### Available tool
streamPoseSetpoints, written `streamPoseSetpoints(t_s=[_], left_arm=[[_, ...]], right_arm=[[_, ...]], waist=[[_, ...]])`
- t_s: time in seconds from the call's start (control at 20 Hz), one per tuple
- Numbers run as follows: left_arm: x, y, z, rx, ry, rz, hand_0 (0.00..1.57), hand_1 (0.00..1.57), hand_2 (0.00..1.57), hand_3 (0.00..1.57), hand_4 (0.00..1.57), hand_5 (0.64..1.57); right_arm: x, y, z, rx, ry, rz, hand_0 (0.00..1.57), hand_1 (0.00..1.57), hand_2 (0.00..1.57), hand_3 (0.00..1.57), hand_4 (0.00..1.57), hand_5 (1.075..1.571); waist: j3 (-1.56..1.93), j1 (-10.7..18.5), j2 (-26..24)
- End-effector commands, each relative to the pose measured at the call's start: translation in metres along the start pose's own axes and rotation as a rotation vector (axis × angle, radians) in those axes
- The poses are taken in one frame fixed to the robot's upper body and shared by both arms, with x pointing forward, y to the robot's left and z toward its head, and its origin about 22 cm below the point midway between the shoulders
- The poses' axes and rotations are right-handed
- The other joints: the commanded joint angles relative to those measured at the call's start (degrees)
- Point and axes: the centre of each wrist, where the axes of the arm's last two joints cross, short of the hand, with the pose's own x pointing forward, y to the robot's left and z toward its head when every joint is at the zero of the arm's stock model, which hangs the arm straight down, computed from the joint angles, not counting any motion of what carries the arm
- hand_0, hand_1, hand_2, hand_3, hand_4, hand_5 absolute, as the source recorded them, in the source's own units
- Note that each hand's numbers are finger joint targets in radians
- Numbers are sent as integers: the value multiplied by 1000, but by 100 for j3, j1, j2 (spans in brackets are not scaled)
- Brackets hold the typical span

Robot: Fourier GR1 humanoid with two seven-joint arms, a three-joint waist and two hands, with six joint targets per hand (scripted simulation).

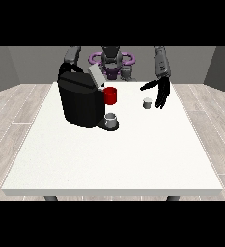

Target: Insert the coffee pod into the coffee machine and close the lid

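I see my open hand at the view's right hovering just right of the small upright coffee pod, machine far left.

A black coffee machine stands on the white table at about ten o'clock from its middle, its grey lid tilted up. A red pod holder juts out at the machine's three o'clock, a grey cup under its spout. The small coffee pod lies at two o'clock, just beside the hand at the view's right, whose fingers hang relaxed
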Motion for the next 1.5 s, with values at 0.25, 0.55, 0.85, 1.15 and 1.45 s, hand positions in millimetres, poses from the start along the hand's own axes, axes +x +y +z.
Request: streamPoseSetpoints(t_s=[0.25, 0.55, 0.85, 1.15, 1.45], left_arm=[[-10, 13, -6, -2, 51, -163, 634, 634, 756, 487, 0, 1571], [-18, 6, -5, 22, 15, -316, 608, 608, 745, 483, 0, 1571], [-5, -7, -20, 77, -23, -298, 686, 686, 849, 651, 288, 1571], [-35, -21, -6, 109, -24, -393, 971, 971, 1086, 863, 323, 1571], [-13, 9, -22, 109, 3, -452, 1115, 1115, 1173, 966, 280, 1571]], right_arm=[[-1, -3, -8, -3, -15, 28, 0, 0, 0, 0, 427, 1571], [-6, 8, -7, -9, -17, 4, 0, 0, 0, 0, 453, 1571], [9, 26, -10, 1, -8, 0, 0, 0, 0, 0, 487, 1571], [6, 8, 1, 33, 19, -27, 0, 0, 0, 0, 492, 1571], [14, 5, -12, 26, -36, -40, 0, 0, 0, 0, 487, 1571]], waist=[[0, -86, 184], [0, -60, 252], [-2, -151, 208], [-2, -339, 73], [-1, -389, 350]])
